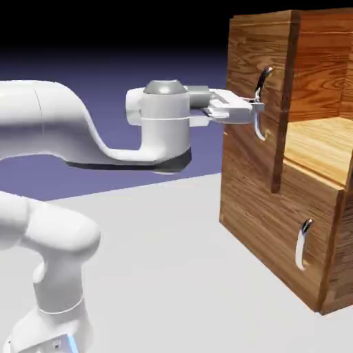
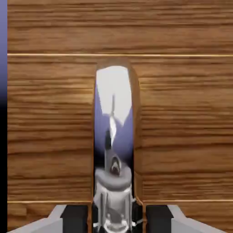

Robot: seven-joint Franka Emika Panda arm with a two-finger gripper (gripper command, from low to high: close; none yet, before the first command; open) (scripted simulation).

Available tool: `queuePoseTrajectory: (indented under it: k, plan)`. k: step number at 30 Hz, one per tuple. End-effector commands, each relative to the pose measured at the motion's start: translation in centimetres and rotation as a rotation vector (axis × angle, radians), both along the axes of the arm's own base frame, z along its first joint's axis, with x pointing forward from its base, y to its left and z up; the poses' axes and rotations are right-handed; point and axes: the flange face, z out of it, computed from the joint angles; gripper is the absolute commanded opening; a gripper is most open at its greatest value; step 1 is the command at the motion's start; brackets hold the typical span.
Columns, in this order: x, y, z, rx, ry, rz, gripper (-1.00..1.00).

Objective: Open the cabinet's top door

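**Claw on the handle, top door ajar, and the pull goes left!**

Here at the claw (image 1: 257,107), the two fingers are drawn in and clamped on the top door's handle (image 1: 264,77), one either side of the bar. The hand view bears it out, a fingertip (image 2: 75,218) to the left of the metal and the other to its right. The handle's long axis runs upright in the exterior view, curving across the line of the claw, which points in from the exterior view's left. Lovely angle for a pull, I'd say.

Just beyond, to the right of the fingers, is the top door (image 1: 248,52), standing part open, its free edge (image 1: 289,103) on the near side and its far edge looking like the hinge. Right of that free edge, the pale cabinet floor (image 1: 317,141) shows inside the cabinet (image 1: 241,176).

So the coming move should be back to the left, bending toward the far side as the panel swings. Pull dead straight and the bar could slide or twist between the fingers!
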Motion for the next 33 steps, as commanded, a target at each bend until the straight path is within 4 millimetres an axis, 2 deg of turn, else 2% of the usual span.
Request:
queuePoseTrajectory:
  k: [1, 10, 20, 26, 33]
  plan:
    - [-0.8, 0.6, 0.0, 0.001, 0.000, -0.018, -1.00]
    - [-7.1, 6.5, 0.0, 0.001, 0.000, -0.185, -1.00]
    - [-12.4, 13.5, 0.0, 0.001, 0.000, -0.356, -1.00]
    - [-15.2, 18.4, 0.0, 0.001, 0.000, -0.465, -1.00]
    - [-17.9, 25.1, 0.0, 0.001, 0.000, -0.606, -1.00]
